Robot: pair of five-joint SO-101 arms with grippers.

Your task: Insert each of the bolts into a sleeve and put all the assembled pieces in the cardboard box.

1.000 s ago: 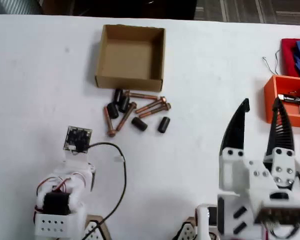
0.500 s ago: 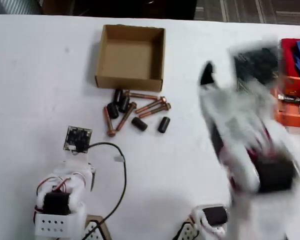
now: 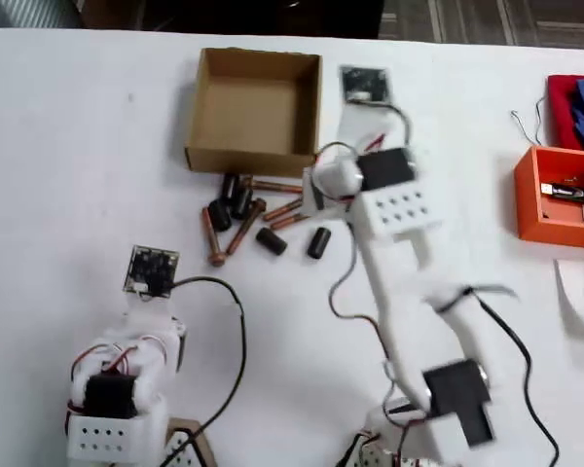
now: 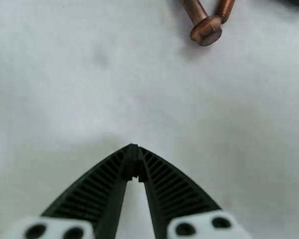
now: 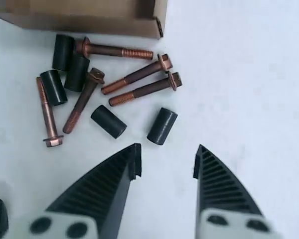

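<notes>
Since one second ago the right arm [image 3: 399,263] has swung down from its raised place and now lies stretched over the tabletop [image 3: 78,146] toward the pile of parts. Nearest, the left tool [image 4: 133,159] is pinched together, its tips touching, above the white surface. The right tool [image 5: 167,162] stands wide apart, just before two black sleeves [image 5: 162,126]. In the high view its wrist covers the heads of two bolts [image 5: 137,74]. Five bolts and five sleeves lie loose and mixed, each piece separate. The bolts are copper-coloured metal with flanged hex heads and threaded ends. The sleeves are short, matt cylinders. Behind them sits the cardboard box [image 3: 251,161], brown, square and open on top. Far to the right is an orange tray [image 3: 535,209].
</notes>
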